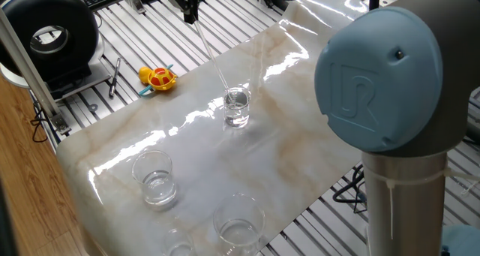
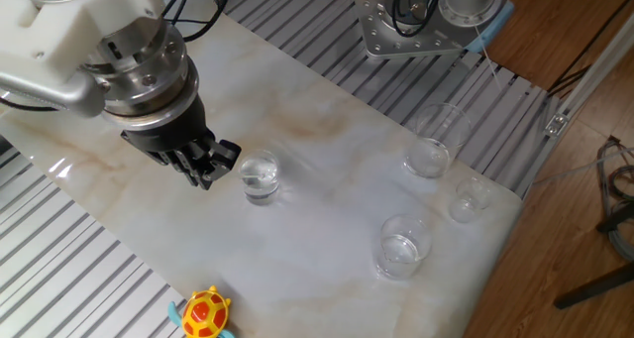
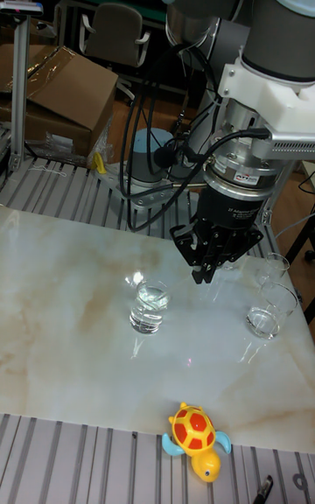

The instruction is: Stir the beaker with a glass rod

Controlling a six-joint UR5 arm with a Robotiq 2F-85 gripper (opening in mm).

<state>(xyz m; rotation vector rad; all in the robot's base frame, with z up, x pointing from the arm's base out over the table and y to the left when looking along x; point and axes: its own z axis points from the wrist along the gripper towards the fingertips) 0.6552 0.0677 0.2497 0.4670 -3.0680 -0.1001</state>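
The gripper sits at the top of one fixed view, its dark fingers pinched closed on the upper end of the glass rod — a thin clear stick that slants down and to the right until its lower end dips into the beaker near frame centre. The beaker stands upright on the marbled table, clear liquid inside. In the other fixed view the gripper hangs just left of the beaker; the rod itself is too faint to make out there. A yellow-and-red toy turtle lies at the lower middle of the tall fixed view, well apart from the beaker.
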